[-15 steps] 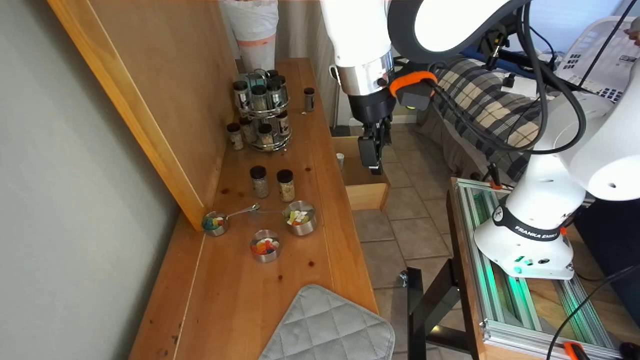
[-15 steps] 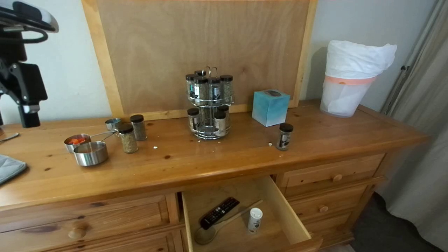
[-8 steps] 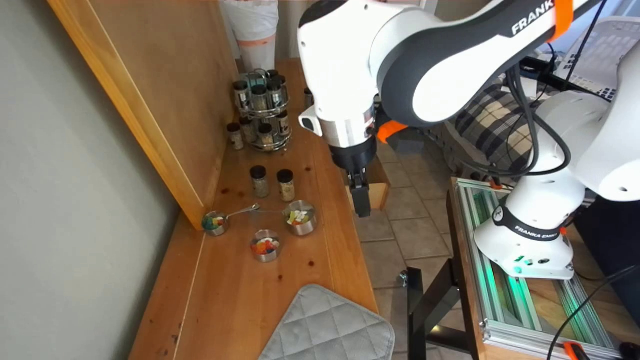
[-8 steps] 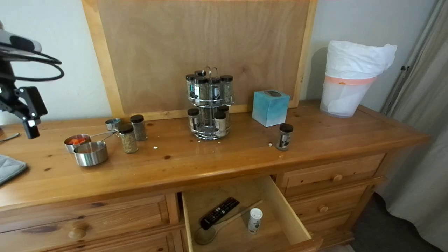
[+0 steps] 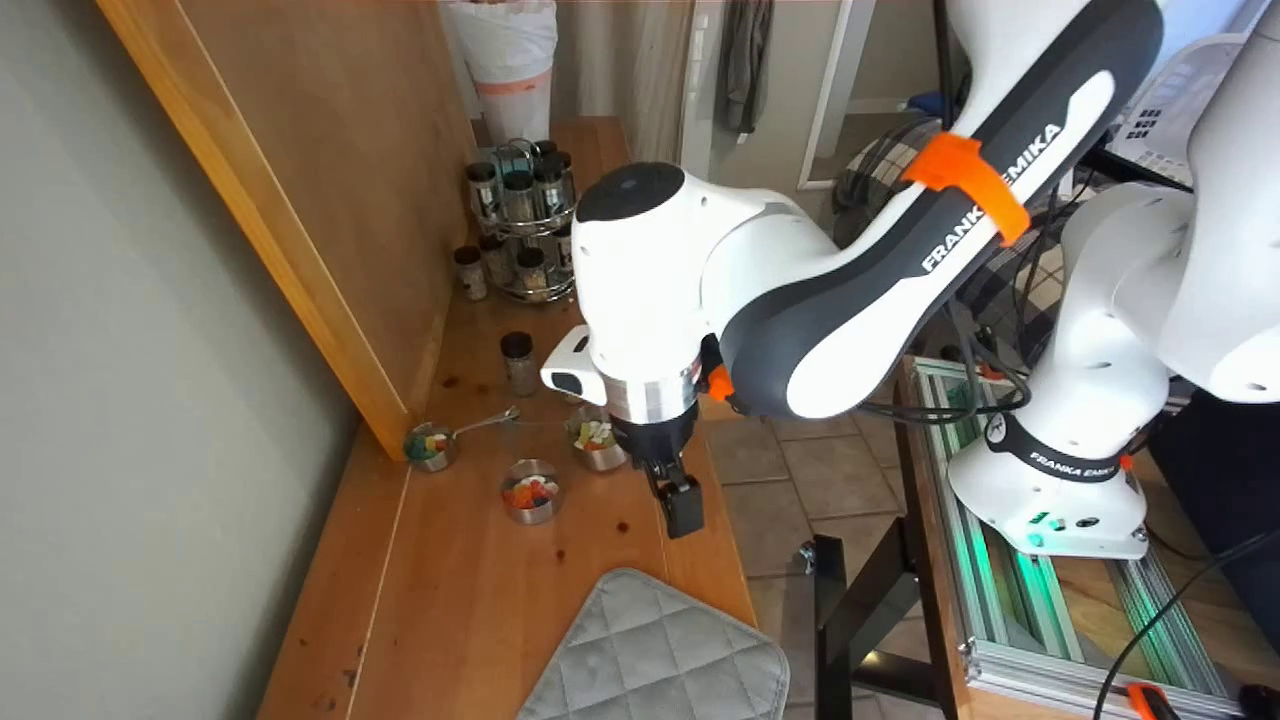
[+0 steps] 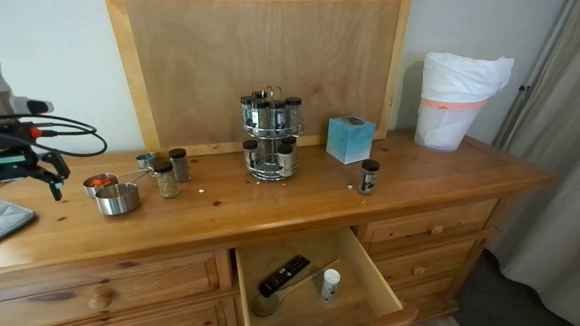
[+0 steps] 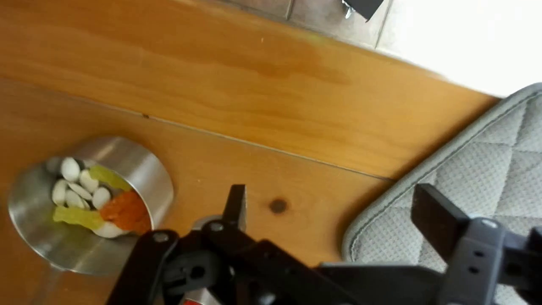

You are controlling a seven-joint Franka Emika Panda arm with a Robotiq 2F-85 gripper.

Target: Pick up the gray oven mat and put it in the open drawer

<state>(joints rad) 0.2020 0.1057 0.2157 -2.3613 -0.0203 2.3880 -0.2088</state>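
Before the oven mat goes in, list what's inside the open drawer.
The open drawer holds a black remote control, a wooden spoon and a small white canister. Anything beneath these or farther back under the countertop is hidden.

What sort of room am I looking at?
Probably a bedroom in a home: what looks like plaid bedding, a wooden dresser and a curtain all point that way.

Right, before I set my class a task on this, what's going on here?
A robot arm is at work over a wooden counter, apparently about to fetch the gray oven mat, which lies there with nothing gripping it. The arm's jaws hang open and empty above the counter, near the mat. The open drawer, where the mat is meant to go, holds a remote, a wooden spoon and a white container.
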